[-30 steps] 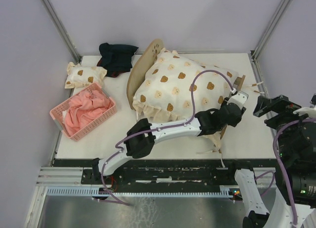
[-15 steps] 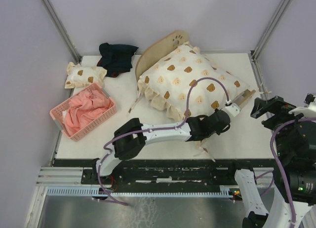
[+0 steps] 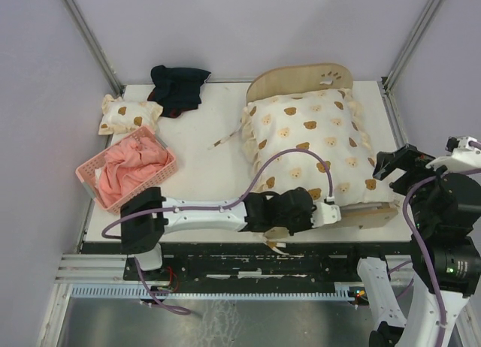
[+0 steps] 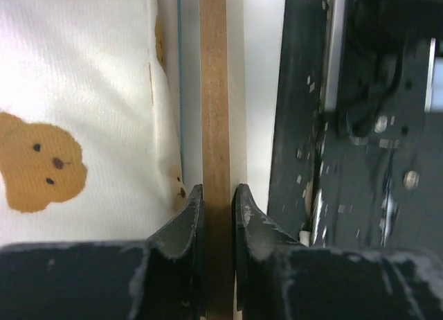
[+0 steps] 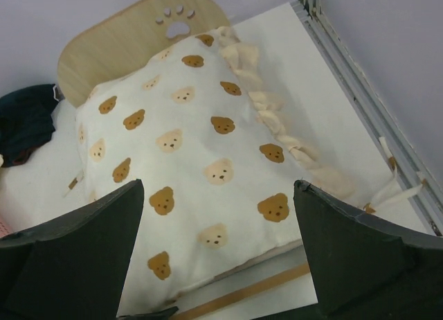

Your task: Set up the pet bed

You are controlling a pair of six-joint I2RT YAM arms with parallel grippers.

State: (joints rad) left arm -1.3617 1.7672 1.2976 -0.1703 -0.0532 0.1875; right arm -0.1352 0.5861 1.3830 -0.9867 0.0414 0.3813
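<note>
Swung round from its earlier slant, the light plywood pet bed (image 3: 301, 78) lies square at the right of the table (image 3: 203, 182) under a cream bear-print quilt (image 3: 312, 148). The left gripper (image 4: 216, 203) pinches its footboard (image 4: 214, 91); the right gripper (image 3: 396, 164) hangs alongside, fingers spread. Probably only the small bear-print pillow (image 3: 128, 114) remains. The pink plastic basket (image 3: 146, 187) holds pink cloth (image 3: 124, 167).

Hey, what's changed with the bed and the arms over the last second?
The left gripper, fingers shut on the footboard, swung the pet bed clockwise as seen from above: the headboard went from the left to the far side, the footboard to the near edge. The quilt rode along. The right gripper stayed open at the right; pink basket, small pillow and dark cloth did not move.
</note>
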